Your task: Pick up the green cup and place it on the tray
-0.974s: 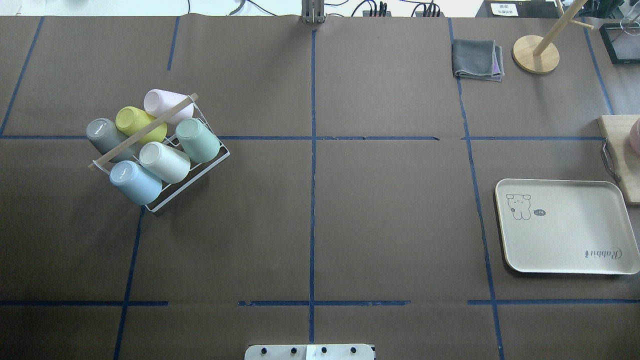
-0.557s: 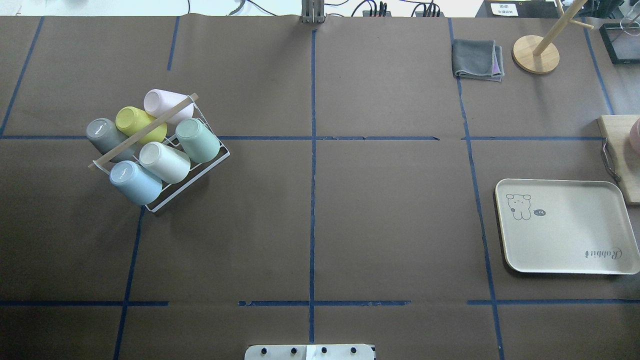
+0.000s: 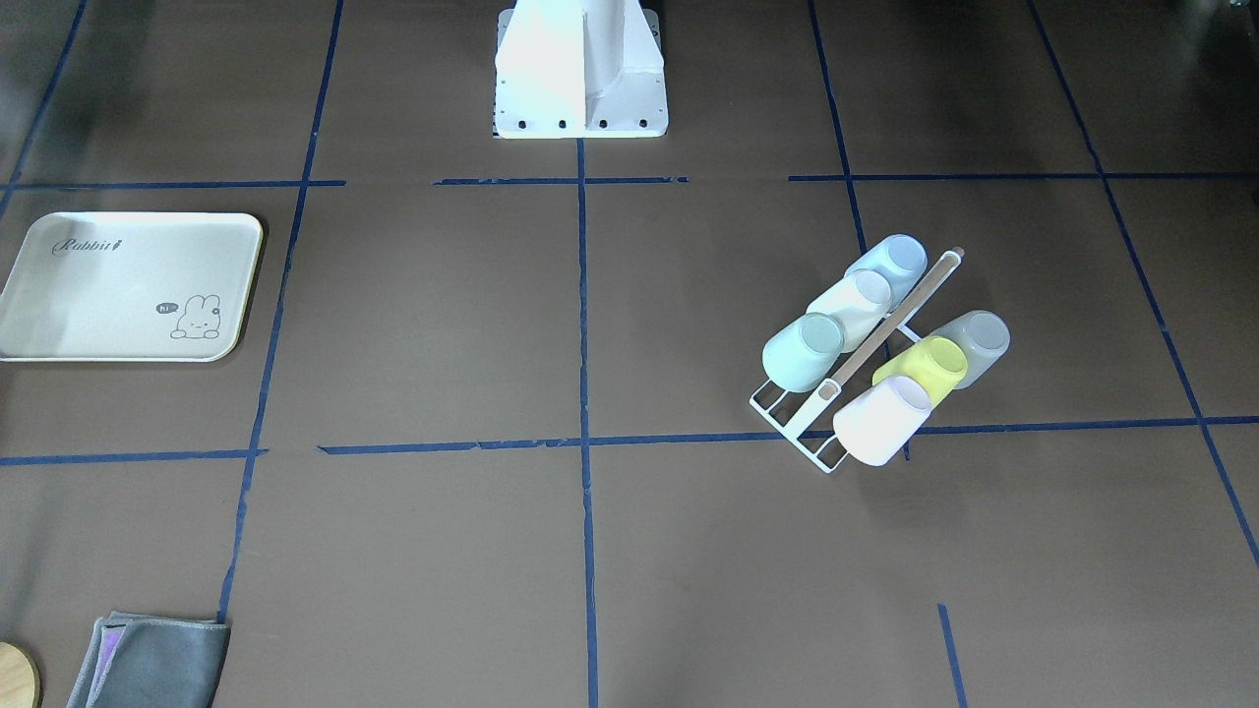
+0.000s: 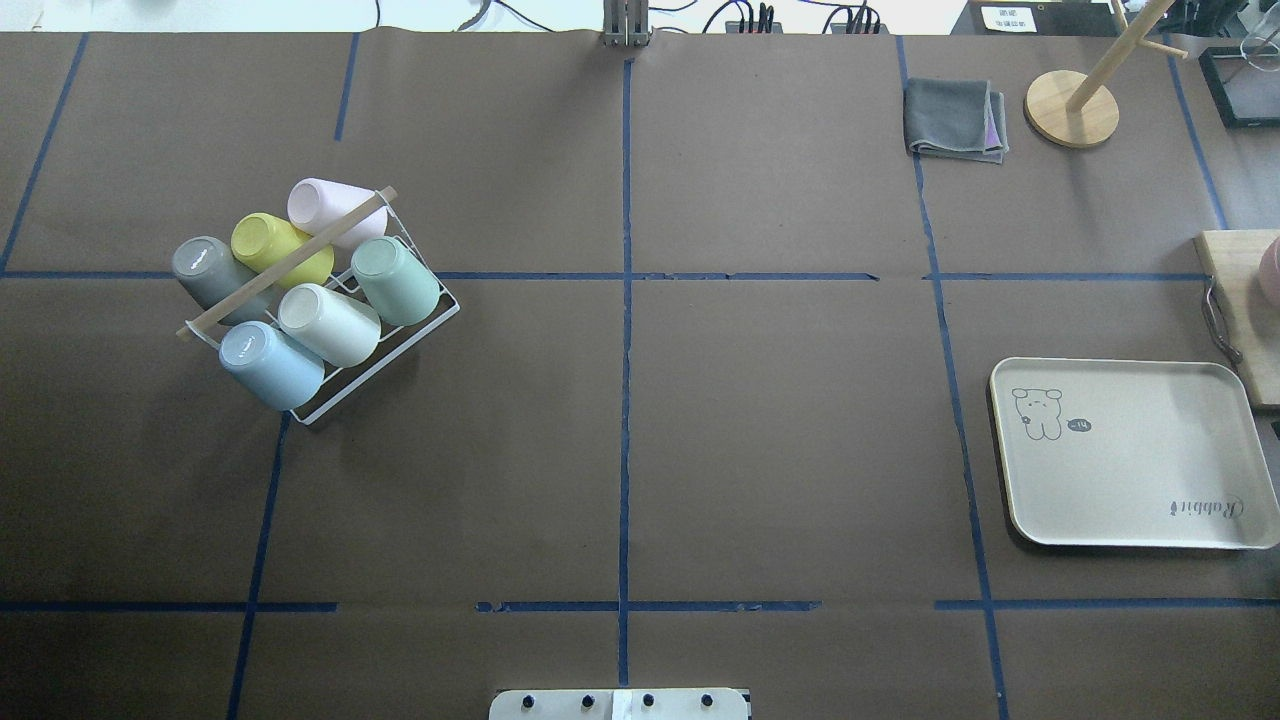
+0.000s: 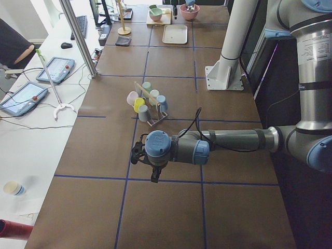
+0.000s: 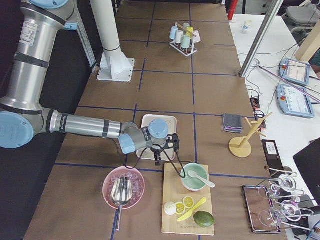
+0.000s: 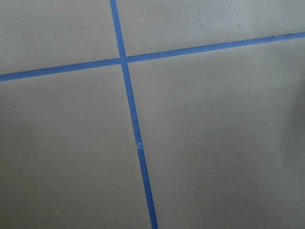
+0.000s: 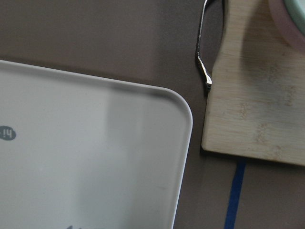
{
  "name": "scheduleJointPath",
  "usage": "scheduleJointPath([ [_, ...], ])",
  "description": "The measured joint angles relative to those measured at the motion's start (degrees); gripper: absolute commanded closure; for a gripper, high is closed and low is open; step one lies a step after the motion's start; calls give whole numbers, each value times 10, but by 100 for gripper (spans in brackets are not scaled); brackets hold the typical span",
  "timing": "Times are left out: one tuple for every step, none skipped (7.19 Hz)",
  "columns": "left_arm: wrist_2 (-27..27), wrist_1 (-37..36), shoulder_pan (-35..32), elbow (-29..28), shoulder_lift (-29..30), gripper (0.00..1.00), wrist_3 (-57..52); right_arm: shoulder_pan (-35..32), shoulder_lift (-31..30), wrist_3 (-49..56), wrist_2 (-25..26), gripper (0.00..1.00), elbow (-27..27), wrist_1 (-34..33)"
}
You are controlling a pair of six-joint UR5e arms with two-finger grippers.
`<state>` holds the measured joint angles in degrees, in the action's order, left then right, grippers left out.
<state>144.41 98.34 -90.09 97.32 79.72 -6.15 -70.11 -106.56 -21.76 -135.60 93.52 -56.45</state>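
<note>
The green cup (image 4: 395,280) lies tilted on a white wire rack (image 4: 432,318) at the table's left, at the rack's right end next to a cream cup (image 4: 328,324). It also shows in the front view (image 3: 802,352) and the left view (image 5: 147,86). The cream tray (image 4: 1130,480) lies empty at the right, also in the front view (image 3: 108,295) and the right wrist view (image 8: 95,157). My left gripper (image 5: 152,176) hangs over bare table, away from the rack. My right gripper (image 6: 159,159) hangs over the tray's edge near a wooden board. Both are open.
The rack also holds blue (image 4: 270,365), grey (image 4: 210,268), yellow-green (image 4: 275,245) and pink (image 4: 325,205) cups under a wooden handle (image 4: 290,262). A wooden board (image 4: 1245,300) lies beyond the tray. A folded grey cloth (image 4: 955,118) and a wooden stand (image 4: 1072,108) sit at the far right.
</note>
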Motion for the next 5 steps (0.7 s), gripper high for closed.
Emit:
scheduleJointPath([
  [0,0,0,0,0,0,1,19,1,-57,7,9,-17,46],
  [0,0,0,1,0,0,3,36,1,-95,11,12,-26,66],
  [0,0,0,1,0,0,7,45,1,-113,13,14,-33,74],
  [0,1,0,1,0,0,9,51,2,-119,14,18,-39,77],
  [0,1,0,1,0,0,10,54,3,-121,15,18,-42,77],
])
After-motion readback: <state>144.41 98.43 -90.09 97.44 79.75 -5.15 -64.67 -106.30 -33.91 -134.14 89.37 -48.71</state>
